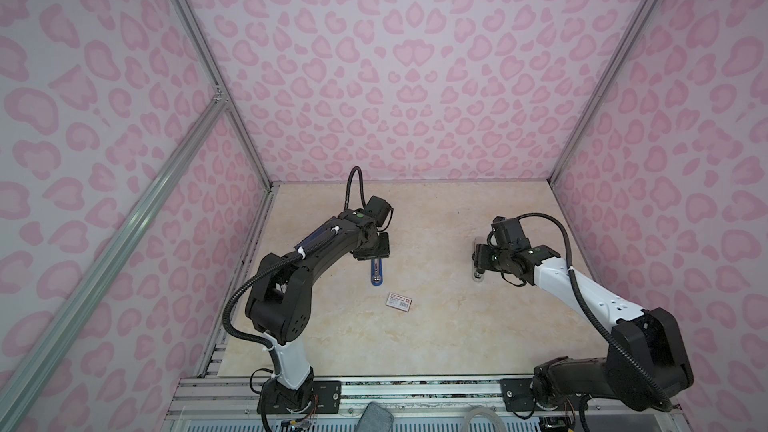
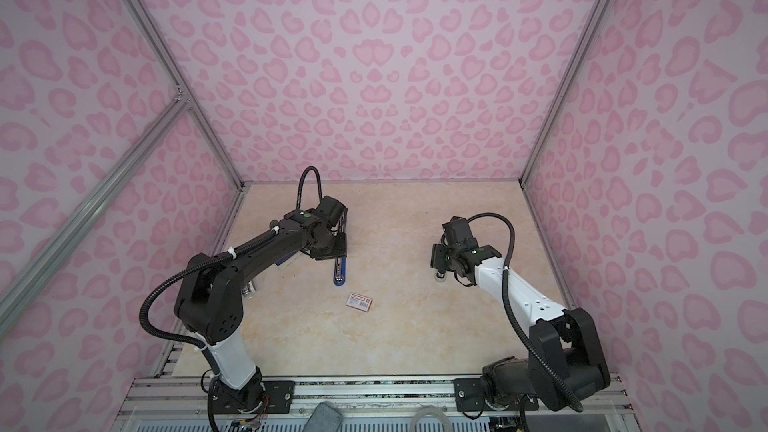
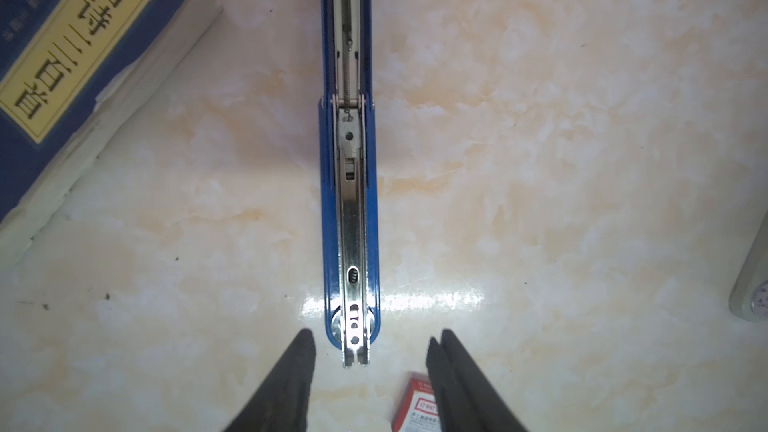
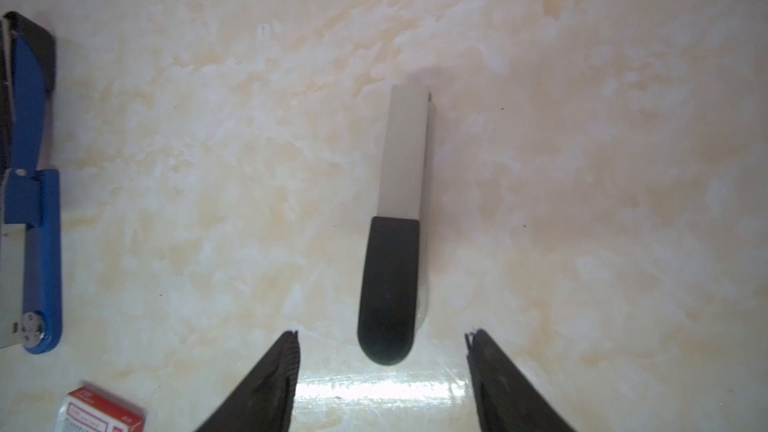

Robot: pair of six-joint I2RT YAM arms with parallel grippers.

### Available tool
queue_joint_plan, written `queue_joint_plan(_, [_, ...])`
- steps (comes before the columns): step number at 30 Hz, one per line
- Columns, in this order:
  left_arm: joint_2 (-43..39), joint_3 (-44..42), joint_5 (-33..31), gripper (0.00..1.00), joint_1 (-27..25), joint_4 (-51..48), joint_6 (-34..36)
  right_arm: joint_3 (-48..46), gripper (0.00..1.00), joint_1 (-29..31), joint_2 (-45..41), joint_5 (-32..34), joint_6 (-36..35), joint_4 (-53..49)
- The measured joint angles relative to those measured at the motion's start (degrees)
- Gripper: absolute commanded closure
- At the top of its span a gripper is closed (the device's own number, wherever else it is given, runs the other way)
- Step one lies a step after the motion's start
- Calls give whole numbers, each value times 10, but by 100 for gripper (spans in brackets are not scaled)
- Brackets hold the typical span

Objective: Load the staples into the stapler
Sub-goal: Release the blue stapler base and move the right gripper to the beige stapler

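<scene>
Stapler [image 3: 351,218] lies open, channel bare — left gripper [image 3: 372,336] and right gripper [image 4: 382,333] both released, empty. Best to take the staples [image 1: 399,300], lower centre, squarely across the narrow sides.

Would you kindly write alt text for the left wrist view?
A blue stapler lies opened flat on a marbled tabletop, its metal staple channel exposed, one end between two spread black fingers. A dark blue book lies beside it; a red-and-white staple box shows behind one finger.
</scene>
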Motion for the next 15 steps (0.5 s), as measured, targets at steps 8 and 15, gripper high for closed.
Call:
queue_joint_plan(8, [-34,-63,38,50,-15,22,-34,7,32,-7,48,25,-12,-11])
queue_joint_plan(15, [-43,-90,50,50,-18,36,-47,21,36,-2,95,14,-16,16])
